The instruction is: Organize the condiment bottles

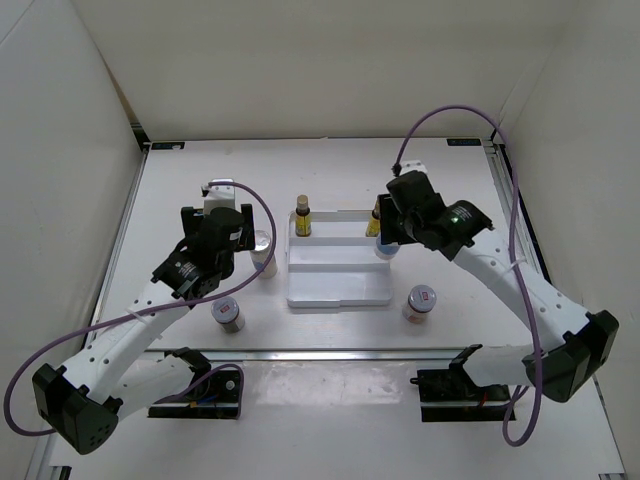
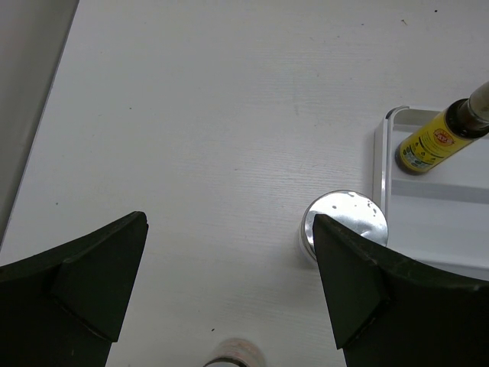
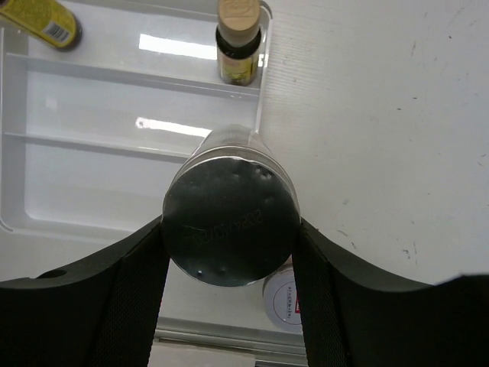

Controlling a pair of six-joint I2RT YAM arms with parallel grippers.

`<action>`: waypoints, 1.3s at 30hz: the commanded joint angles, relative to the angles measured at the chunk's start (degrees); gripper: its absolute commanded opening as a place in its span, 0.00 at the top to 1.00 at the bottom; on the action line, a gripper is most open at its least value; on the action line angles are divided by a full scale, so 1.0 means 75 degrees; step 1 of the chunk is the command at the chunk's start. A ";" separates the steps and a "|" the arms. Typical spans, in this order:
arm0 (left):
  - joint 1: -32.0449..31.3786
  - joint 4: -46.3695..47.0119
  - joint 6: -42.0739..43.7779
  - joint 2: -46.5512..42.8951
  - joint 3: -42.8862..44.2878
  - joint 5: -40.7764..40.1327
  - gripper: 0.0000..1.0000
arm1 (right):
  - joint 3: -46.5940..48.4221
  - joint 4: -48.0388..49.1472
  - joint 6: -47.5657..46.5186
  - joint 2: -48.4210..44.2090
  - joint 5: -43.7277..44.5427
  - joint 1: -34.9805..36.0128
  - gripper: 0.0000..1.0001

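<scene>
one whitish cylinder (image 3: 223, 202) with a dull silver lid sits clamped in the right gripper (image 3: 229, 238), at the white tray's (image 3: 92, 153) right edge; left gripper (image 2: 229, 290) gapes empty.

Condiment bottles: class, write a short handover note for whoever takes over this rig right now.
Left tool: open, empty, beside the free silver-lidded cylinder left of the tray.
Right tool: shut on the held silver-lidded cylinder at the tray's right edge.
Done: left brown bottle and right brown bottle stand in the tray's back row.
Remaining: both cylinders, plus left red jar and right red jar on the table.
</scene>
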 commanded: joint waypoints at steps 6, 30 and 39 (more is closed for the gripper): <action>-0.0023 0.0120 0.0009 -0.0132 0.0071 -0.0016 0.00 | 0.0132 0.1331 -0.0356 0.0509 0.0165 0.0190 1.00; -0.0023 0.0120 0.0009 -0.0132 0.0071 0.0054 0.00 | -0.0407 0.1731 -0.0063 0.1495 0.0024 0.0190 0.74; -0.0023 0.0120 0.0009 -0.0062 0.0071 0.0055 0.00 | -0.0478 0.1731 0.0078 0.1565 0.0024 0.0190 0.66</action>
